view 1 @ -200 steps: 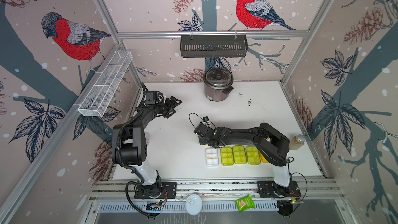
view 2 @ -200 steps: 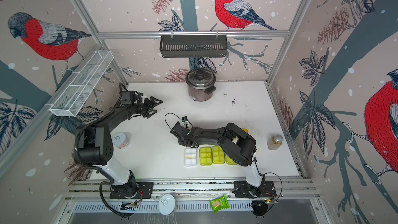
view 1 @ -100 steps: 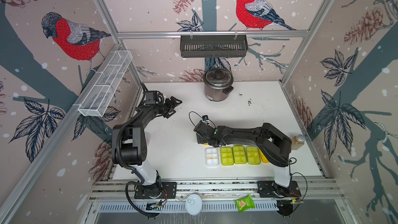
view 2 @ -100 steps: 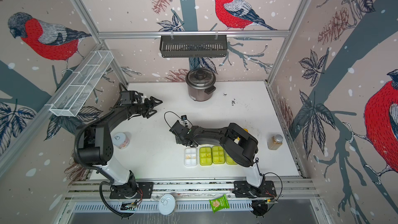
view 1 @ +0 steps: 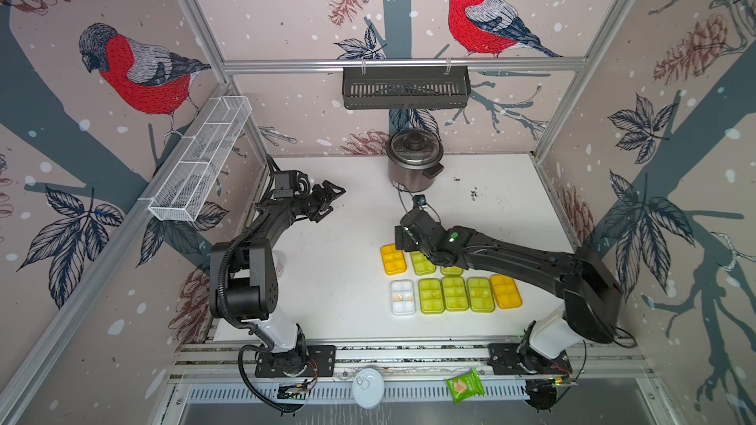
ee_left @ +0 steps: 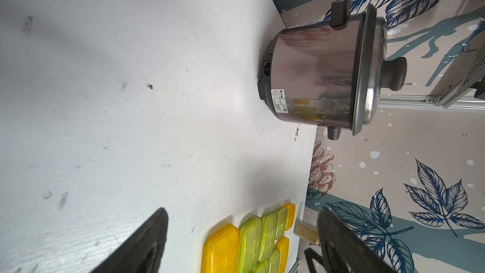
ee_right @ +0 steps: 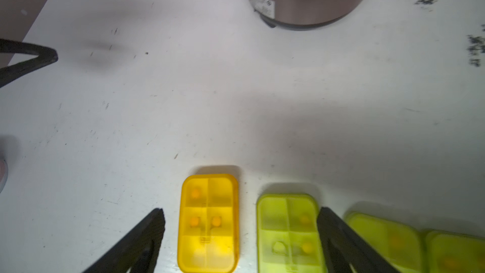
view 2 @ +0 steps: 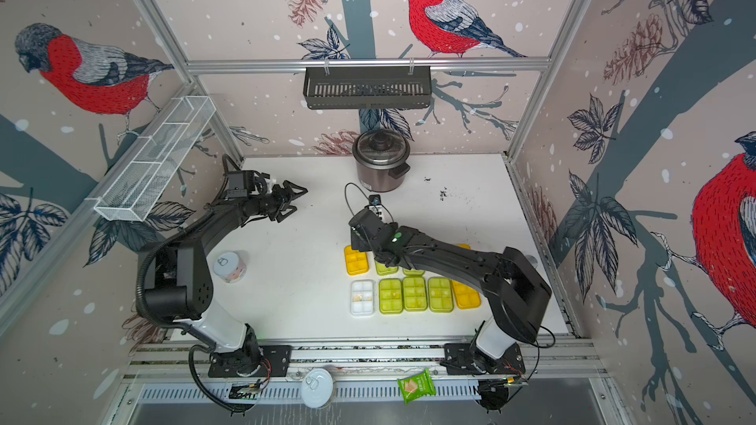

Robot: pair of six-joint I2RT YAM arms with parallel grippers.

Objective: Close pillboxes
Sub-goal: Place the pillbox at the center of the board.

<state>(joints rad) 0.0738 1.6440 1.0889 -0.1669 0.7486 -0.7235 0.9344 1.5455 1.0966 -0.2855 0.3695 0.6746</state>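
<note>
The pillboxes [view 1: 455, 293] lie in two rows on the white table [view 1: 339, 288], and the lids that show look shut (the far row is partly hidden under the right arm [view 1: 523, 263]). The right gripper [ee_right: 240, 212] hovers at that row's end, its fingers spread wide and gripping nothing, with an orange-yellow pillbox [ee_right: 208, 223] between them and a lime pillbox [ee_right: 287, 232] beside one finger. The left gripper [view 1: 336, 198] hangs open and empty, well apart from the boxes
</note>
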